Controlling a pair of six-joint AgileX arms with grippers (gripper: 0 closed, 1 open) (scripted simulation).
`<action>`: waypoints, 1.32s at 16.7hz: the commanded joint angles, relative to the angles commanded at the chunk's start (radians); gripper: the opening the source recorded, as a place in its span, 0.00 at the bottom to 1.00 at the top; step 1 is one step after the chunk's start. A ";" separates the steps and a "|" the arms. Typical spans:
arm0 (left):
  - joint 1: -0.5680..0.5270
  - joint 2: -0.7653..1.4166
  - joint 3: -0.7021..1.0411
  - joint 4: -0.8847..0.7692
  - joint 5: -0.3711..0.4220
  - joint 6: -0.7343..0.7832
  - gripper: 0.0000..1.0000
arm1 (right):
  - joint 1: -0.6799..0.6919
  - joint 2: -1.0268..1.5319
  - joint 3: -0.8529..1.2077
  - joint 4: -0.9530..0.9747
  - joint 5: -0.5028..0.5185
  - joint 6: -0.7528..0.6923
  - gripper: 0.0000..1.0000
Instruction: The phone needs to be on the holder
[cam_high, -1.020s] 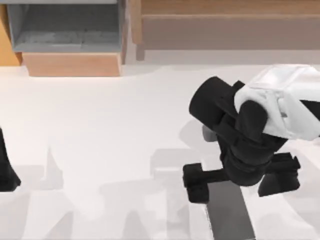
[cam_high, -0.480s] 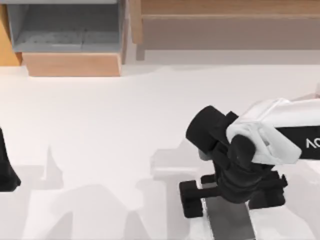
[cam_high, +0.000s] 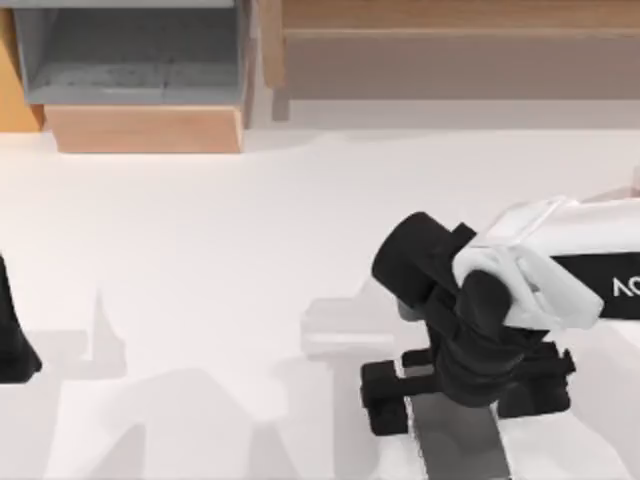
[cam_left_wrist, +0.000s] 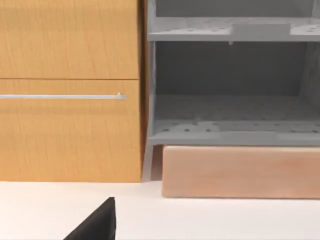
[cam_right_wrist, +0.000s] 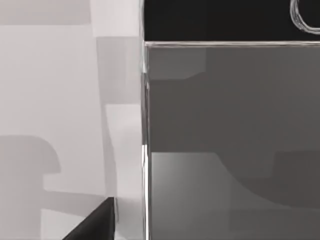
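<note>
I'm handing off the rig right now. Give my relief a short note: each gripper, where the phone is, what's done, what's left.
Right gripper: low over the flat slim dark grey phone with thin silver edge, fingers astride it at the white table's lower right; whether they have closed on it cannot be told.
Left arm: parked at the table's left edge.
Phone: lying flat on the table; its black band with the small ring shows in the right wrist view.
Done: approach over the phone.
Left: grasp, lift, set it on the holder.
</note>
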 joint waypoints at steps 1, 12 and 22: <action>0.000 0.000 0.000 0.000 0.000 0.000 1.00 | 0.000 0.000 0.000 0.000 0.000 0.000 0.55; 0.000 0.000 0.000 0.000 0.000 0.000 1.00 | 0.000 0.000 0.000 0.000 0.000 0.000 0.00; 0.000 0.000 0.000 0.000 0.000 0.000 1.00 | -0.002 -0.068 0.040 -0.096 0.016 -0.006 0.00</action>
